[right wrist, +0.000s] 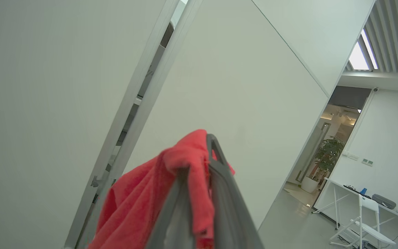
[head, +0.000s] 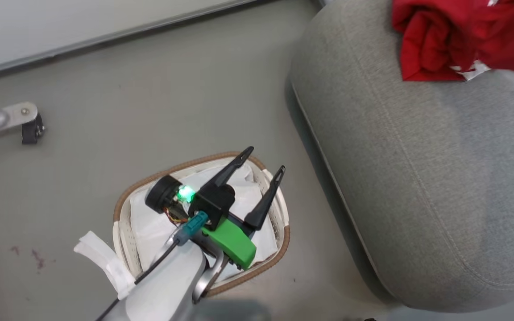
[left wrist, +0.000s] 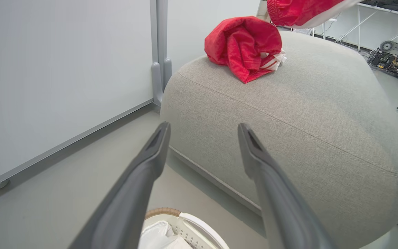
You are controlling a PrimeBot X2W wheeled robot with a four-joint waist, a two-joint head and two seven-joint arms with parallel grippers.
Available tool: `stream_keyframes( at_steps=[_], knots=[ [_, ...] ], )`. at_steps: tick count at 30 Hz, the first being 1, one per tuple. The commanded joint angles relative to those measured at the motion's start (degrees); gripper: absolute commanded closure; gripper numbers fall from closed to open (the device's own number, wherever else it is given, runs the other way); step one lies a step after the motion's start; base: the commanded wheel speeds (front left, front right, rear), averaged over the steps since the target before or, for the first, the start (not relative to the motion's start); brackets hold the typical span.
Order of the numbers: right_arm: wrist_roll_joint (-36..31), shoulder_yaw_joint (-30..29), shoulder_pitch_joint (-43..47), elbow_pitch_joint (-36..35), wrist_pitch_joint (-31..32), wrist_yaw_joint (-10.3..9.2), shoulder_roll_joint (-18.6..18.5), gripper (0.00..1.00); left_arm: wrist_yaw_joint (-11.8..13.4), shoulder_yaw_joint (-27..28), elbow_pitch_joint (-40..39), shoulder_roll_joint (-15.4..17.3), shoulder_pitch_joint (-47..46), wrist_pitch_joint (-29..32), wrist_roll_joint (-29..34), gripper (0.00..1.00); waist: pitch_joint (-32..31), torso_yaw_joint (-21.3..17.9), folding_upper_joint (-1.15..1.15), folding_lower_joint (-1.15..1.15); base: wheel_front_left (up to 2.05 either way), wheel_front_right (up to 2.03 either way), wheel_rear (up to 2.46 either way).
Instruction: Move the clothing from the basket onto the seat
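My left gripper (head: 263,162) hovers open over the cream basket (head: 123,200), with nothing between its fingers. Inside the basket I see just the white liner (head: 150,227). To the right lies the big grey seat (head: 417,169), and a crumpled red garment (head: 426,40) with white trim rests on its far end. In the left wrist view the open left gripper (left wrist: 203,128) points at the seat (left wrist: 306,114) and that garment (left wrist: 244,48); a second red garment (left wrist: 299,10) hangs above it. My right gripper (right wrist: 204,152) is shut on this red garment (right wrist: 133,197), held high in the air.
A metal leg with a black caster (head: 27,125) reaches in at the left of the floor. A white wall panel (head: 60,26) runs along the back. A wheeled machine (left wrist: 396,58) stands beyond the seat. A table and a folding chair (right wrist: 365,221) stand far off.
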Motion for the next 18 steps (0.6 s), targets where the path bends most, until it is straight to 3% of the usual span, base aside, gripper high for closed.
stream_keyframes(
  at_steps=[1, 5, 18],
  knots=[
    [-0.33, -0.70, -0.87, 1.16, -0.05, -0.08, -0.70, 1.00, -0.16, 0.31, -0.13, 0.96, -1.48, -0.02, 0.41, 0.00, 5.00, 2.79, 0.00, -0.01, 0.00, 0.00, 0.00],
    [-1.32, -2.80, -0.45, 5.47, -1.37, -0.08, -0.78, 1.00, -0.16, 0.20, -0.21, 1.81, -3.21, -0.02, 1.17, 0.00, 8.96, 3.71, 0.00, -0.01, 0.00, 0.00, 0.00],
    [-4.69, -7.49, 6.10, 16.23, -4.49, -0.08, 9.38, 1.00, -0.16, 0.11, -0.43, 3.01, -6.70, -0.02, 2.99, 0.00, 15.21, 4.47, 0.00, -0.01, 0.00, 0.00, 0.00]
  ],
)
